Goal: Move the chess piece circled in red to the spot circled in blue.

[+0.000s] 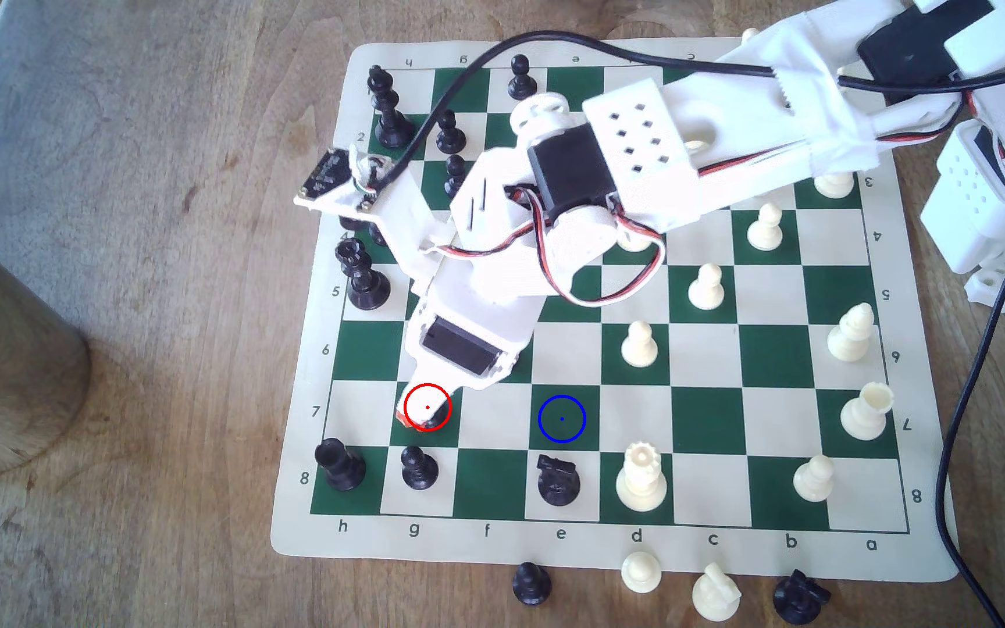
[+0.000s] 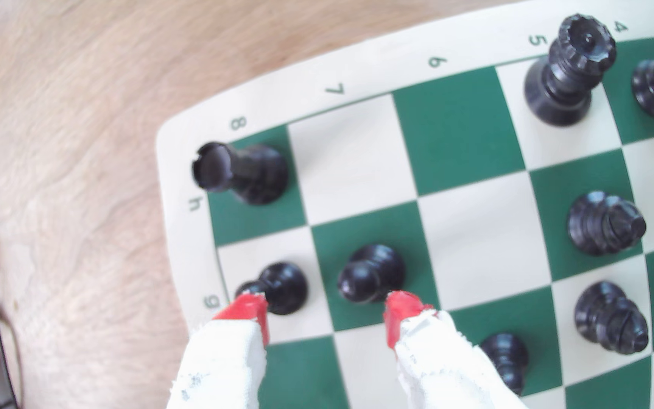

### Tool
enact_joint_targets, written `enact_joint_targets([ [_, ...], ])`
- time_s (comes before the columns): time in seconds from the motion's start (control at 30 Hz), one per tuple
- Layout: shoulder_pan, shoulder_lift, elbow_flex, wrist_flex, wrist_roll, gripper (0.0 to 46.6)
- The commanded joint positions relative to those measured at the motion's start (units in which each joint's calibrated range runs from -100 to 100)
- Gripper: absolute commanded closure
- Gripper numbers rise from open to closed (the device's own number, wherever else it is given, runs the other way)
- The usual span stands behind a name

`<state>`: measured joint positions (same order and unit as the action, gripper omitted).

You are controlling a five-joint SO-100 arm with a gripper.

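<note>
the task is judged to be at its start: nothing has been lifted, and the black pawn (image 2: 370, 273) is seen standing upright on its dark green square, the one ringed in red in the exterior view, on row 7 of file g. the gripper (image 2: 325, 310) is held open above it, its two red-tipped fingers (image 2: 402, 310) spread wider than the pawn, with nothing between them; one tip is just beside the pawn's base, and whether it touches cannot be told. in the exterior view the gripper (image 1: 424, 416) covers the red ring, so the pawn is mostly hidden there. grasping, lifting, carrying and setting down are all left to be done.

taken from the exterior view's left to its right: a black rook (image 1: 340, 465) is set at about 8 o'clock of the pawn on the corner square, and a second black pawn (image 1: 420, 468) at 6 o'clock on the next square, close enough that it might be knocked when the fingers close. the blue-ringed green square (image 1: 562, 418) lies at 3 o'clock of the pawn, two squares along the same row, and is bare; the cream square between is bare too. a black knight (image 1: 558, 481) is placed at 6 o'clock of that target, and a white queen (image 1: 641, 477) further along at about 4 o'clock, both near enough to be brushed on the descent.
</note>
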<state>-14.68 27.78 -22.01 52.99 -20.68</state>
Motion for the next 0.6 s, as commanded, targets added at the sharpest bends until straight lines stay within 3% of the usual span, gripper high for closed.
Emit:
enact_joint_targets([
  [0.0,0.7,-1.0,-6.9,-1.1,0.3,30.4],
  [0.57,0.4,4.6,-12.2,-0.2,0.5,33.2],
])
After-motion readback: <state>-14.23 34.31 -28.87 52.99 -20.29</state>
